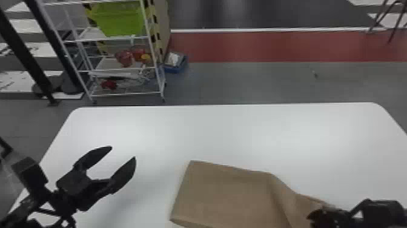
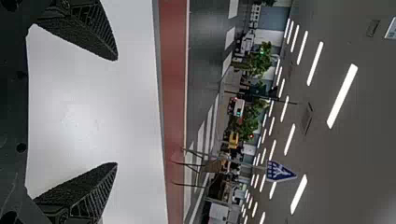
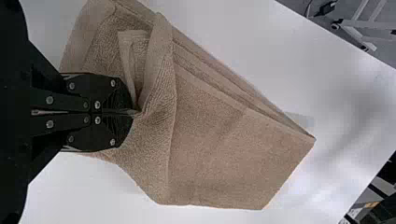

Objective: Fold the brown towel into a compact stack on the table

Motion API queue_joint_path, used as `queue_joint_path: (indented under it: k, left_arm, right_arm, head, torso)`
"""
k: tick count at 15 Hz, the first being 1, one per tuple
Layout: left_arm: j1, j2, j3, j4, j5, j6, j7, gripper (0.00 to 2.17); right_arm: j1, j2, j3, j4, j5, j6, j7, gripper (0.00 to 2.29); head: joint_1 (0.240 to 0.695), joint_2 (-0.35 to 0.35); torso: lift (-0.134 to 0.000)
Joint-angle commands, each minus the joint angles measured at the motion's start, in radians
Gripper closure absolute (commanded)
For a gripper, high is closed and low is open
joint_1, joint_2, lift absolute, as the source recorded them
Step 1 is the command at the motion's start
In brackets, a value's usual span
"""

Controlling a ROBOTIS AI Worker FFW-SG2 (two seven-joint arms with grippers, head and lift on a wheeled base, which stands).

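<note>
– What's at the left?

– The left gripper [image 1: 122,152], fingers spread with nothing between them, above the table [image 1: 212,130].

– And next, going right?

– The towel [image 1: 231,195]. Its broad, flat end lies on the table, between the two grippers, on the near side.

– Which way does it point?

– Its long axis runs across the table on a slant, from the squared end at far left to the bunched end at near right. The head view cuts off its near side, so I can't give you the full outline.

– What's at that bunched end?

– The right gripper [image 3: 135,112], clenched on a pinch of cloth. Creases run out from its tips, and a loose flap stands up beside them.

– So how far along is it?

– Past the middle, I'd judge. Layers show stacked along one edge, so some folding is done. The right end is rumpled and sticks out, so it isn't compact. I'd say what's left is bringing that end over, letting go and pressing it flat.
</note>
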Motion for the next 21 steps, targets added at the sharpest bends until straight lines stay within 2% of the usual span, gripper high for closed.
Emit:
queue_joint_path:
  k: [1,3,4,6,7,10,13,15,19,21]
  left_arm:
    - [0.000,-0.003,0.012,-0.001,0.002,0.000,-0.001,0.08]
    - [-0.001,-0.003,0.013,0.000,0.003,0.000,-0.001,0.08]
    - [-0.001,-0.003,0.013,0.007,0.003,-0.003,-0.001,0.08]
    - [-0.011,-0.003,0.007,0.020,-0.002,-0.006,-0.009,0.08]
    - [-0.011,-0.003,-0.005,0.020,-0.008,-0.003,-0.012,0.08]
    - [-0.011,-0.003,-0.011,0.014,-0.012,0.000,-0.023,0.08]
    - [-0.017,-0.003,-0.051,0.014,-0.038,0.000,-0.023,0.08]
    - [-0.020,-0.003,-0.100,0.010,-0.086,0.000,-0.009,0.08]
    - [-0.028,-0.003,-0.128,0.008,-0.107,0.022,-0.003,0.08]
    - [-0.020,-0.003,-0.136,-0.003,-0.123,0.018,0.003,0.08]
  right_arm:
    - [0.097,-0.030,-0.086,-0.111,-0.037,-0.004,0.005,1.71]
    - [0.163,-0.040,-0.215,-0.177,-0.111,0.006,0.005,1.71]
    - [0.177,-0.040,-0.266,-0.157,-0.152,0.003,0.005,1.71]
    - [0.163,-0.037,-0.212,-0.030,-0.059,-0.080,0.005,1.71]
    - [0.146,-0.037,-0.206,-0.002,-0.060,-0.083,0.005,1.71]
    - [0.144,-0.035,-0.189,-0.007,-0.068,-0.086,0.005,1.71]
    - [0.146,-0.035,-0.168,-0.004,-0.034,-0.089,0.005,1.71]
    - [0.135,-0.038,-0.157,-0.004,0.013,-0.108,0.005,1.71]
    - [0.111,-0.041,-0.117,0.011,0.159,-0.160,0.005,1.71]
    - [0.068,-0.044,-0.098,0.033,0.196,-0.160,0.005,1.71]
  head:
    - [0.695,0.082]
    - [0.695,0.076]
    - [0.695,0.060]
    - [0.695,0.013]
    - [0.695,-0.006]
    - [0.695,-0.039]
    - [0.695,-0.037]
    - [0.695,-0.051]
    - [0.695,-0.107]
    - [0.695,-0.117]
  torso:
    - [-0.119]
    - [-0.119]
    - [-0.119]
    - [-0.119]
    - [-0.119]
    - [-0.119]
    - [-0.119]
    - [-0.119]
    - [-0.119]
    - [-0.119]
